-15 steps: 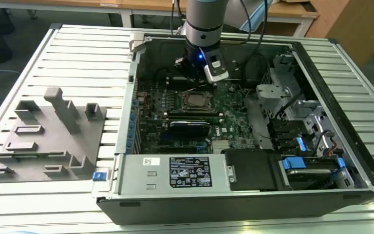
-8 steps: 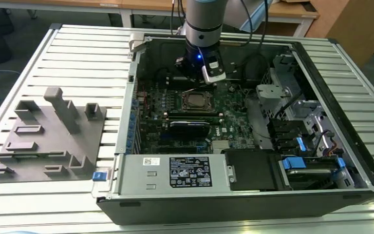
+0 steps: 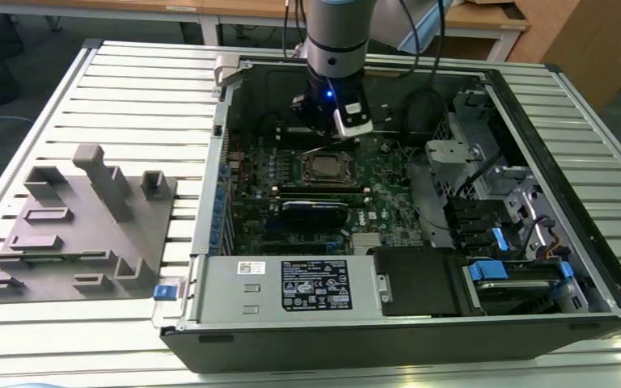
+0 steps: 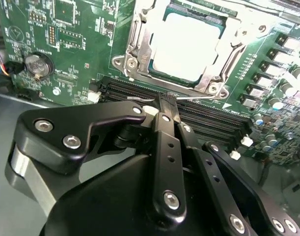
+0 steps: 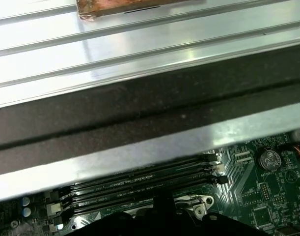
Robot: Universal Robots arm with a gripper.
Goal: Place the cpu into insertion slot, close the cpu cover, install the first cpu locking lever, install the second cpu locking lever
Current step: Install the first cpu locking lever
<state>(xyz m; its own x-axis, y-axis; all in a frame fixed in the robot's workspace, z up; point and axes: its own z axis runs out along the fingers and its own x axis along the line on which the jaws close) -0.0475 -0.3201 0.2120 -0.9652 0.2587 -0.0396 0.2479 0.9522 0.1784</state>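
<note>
The cpu (image 4: 189, 44), a silvery square chip, lies in the insertion slot (image 4: 212, 88) on the green board. The cpu cover (image 4: 140, 39), a silver frame, lies flat around the chip's top. In the exterior view the cpu (image 3: 325, 167) sits mid-board inside the open computer case. My gripper (image 4: 168, 101) is shut, its black fingers meeting at the socket's edge over the long memory slots (image 4: 125, 91). A thin metal lever (image 4: 204, 97) runs along that edge beside the tips; they do not grip it. In the exterior view my gripper (image 3: 330, 144) hangs just behind the socket.
Case walls (image 3: 504, 105) surround the board. A black card (image 3: 316, 208) lies in front of the socket, with the power supply (image 3: 289, 283) and blue-tabbed drive bays (image 3: 504, 267) nearer still. A grey fixture block (image 3: 73, 226) stands on the slatted table at the exterior view's left. A coin battery (image 5: 269, 158) sits near the memory slots.
</note>
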